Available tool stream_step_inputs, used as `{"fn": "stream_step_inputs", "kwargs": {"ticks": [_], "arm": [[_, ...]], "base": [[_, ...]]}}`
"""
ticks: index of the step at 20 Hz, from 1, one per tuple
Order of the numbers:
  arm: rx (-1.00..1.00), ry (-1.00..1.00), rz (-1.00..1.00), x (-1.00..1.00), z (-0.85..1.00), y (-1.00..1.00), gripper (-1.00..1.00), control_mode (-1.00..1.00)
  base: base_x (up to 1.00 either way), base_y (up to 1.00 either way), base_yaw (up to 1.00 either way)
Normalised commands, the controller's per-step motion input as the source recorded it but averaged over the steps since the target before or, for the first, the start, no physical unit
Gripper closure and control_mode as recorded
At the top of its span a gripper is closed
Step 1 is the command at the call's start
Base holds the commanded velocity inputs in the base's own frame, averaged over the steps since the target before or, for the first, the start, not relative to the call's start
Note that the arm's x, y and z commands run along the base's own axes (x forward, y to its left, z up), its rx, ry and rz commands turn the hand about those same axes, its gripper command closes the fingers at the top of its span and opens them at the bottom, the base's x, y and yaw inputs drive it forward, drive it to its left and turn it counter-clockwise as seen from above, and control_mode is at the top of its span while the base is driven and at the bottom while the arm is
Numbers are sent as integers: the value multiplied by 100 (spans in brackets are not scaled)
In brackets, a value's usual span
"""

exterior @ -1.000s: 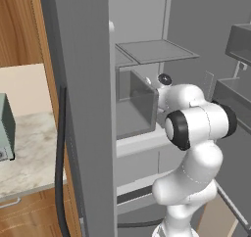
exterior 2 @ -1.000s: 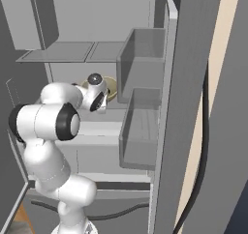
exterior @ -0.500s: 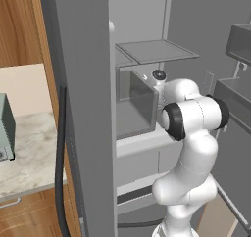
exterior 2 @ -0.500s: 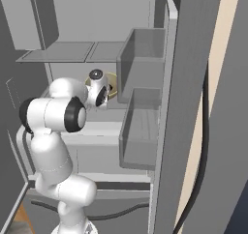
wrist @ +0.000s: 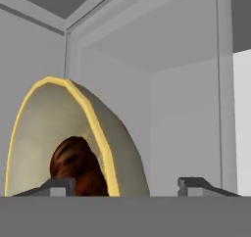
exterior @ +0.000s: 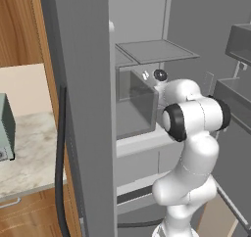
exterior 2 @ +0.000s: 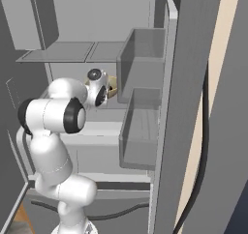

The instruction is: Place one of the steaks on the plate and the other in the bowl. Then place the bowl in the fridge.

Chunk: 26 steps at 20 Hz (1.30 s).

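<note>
**Bowl with steak inside the open fridge, gripper fingers spread around its rim**

Rendered kitchen scene, seen from two cameras on the robot's base and one on its hand. The white arm reaches forward into the open fridge (exterior: 88,84), a tall grey unit with grey shelves (exterior: 157,50) and clear bins (exterior 2: 143,64) mounted on the inside of its door. A long dark handle (exterior: 60,157) runs down the door's outer face in the left base view, and a marble counter (exterior: 29,148) with wood cabinets sits off to the left of it.

In the right base view, the gripper (exterior 2: 107,90) is deep in the fridge at middle-shelf height, and the olive-tan bowl (exterior 2: 112,87) peeks out just past the wrist, between the arm and the door bins.

The hand view looks along the gripper (wrist: 127,184). The bowl (wrist: 117,148) looms close, tipped in this view so that its yellowish inside faces the camera, its yellow rim arching up and over. One reddish-brown steak (wrist: 76,165) lies inside it. The two dark fingertips (wrist: 198,184) stand wide apart: one in front of the bowl's inside, the other outside its wall, with the rim between them. Whether either finger touches the bowl cannot be told. Grey fridge walls rise behind the bowl.
</note>
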Motion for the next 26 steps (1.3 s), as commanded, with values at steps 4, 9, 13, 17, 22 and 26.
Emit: {"fn": "stream_step_inputs", "kwargs": {"ticks": [4, 9, 13, 17, 22, 26], "arm": [[-1, -9, -1, -11, 43, -4, -100, -100], [2, -11, -6, -67, 56, -8, -100, -100], [1, -8, 0, -84, 14, -4, -100, -100], [1, -9, 0, -99, 64, -19, -100, -100], [1, 0, 0, -98, 78, -18, -100, -100], [0, 12, 10, -88, 45, -2, -100, -100]], "base": [[0, 0, 0], [0, 0, 0], [0, 0, 0], [0, 0, 0], [0, 0, 0], [0, 0, 0]]}}
